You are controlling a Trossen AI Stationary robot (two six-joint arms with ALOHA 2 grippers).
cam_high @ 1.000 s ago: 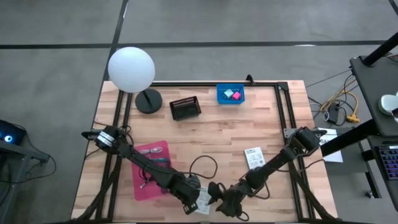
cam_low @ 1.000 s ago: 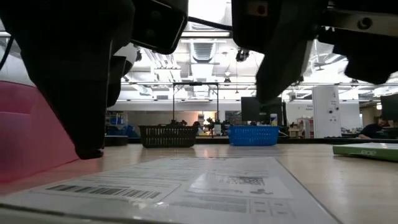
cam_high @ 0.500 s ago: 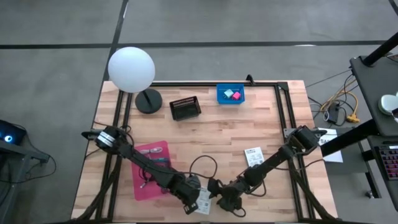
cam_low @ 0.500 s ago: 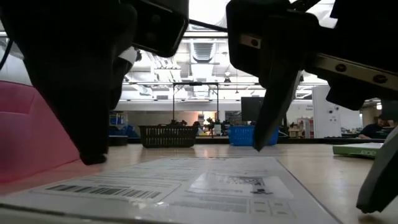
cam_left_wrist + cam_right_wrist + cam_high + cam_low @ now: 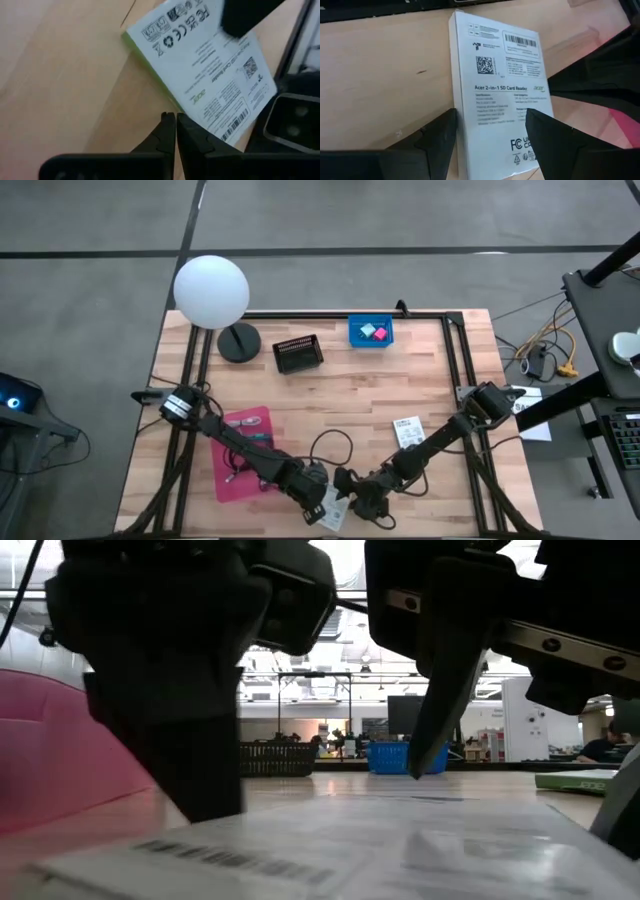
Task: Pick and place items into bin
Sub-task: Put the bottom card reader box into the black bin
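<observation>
A white printed packet (image 5: pixel 336 509) lies flat near the table's near edge, between my two grippers; it also shows as the packet (image 5: pixel 502 90) in the right wrist view. My left gripper (image 5: pixel 318 498) is shut, its tips at the packet's green-edged long side. My right gripper (image 5: pixel 354 498) is open above the packet, one finger (image 5: pixel 437 137) at one long side, the other over its printed face. The blue bin (image 5: pixel 370 341) stands at the far edge and holds a pink cube (image 5: pixel 380 334) and a pale teal cube (image 5: pixel 367 330). A second white packet (image 5: pixel 407 432) lies farther right. My left gripper (image 5: pixel 175 117) is shut, and its fingertips meet the packet's green long side edge (image 5: pixel 162 95), coming low from the table's left. It pushes the edge with its closed tips. The packet lies on the table.
A black basket (image 5: pixel 298 353) and a white globe lamp (image 5: pixel 211 290) stand at the far side. A pink pouch (image 5: pixel 243 450) lies under the left arm, with a black cable loop (image 5: pixel 330 445) beside it. The table's near edge runs right by the packet.
My left gripper has moved right against the packet, which has slid a little toward the right gripper and turned slightly. My right gripper has tipped down over the packet.
</observation>
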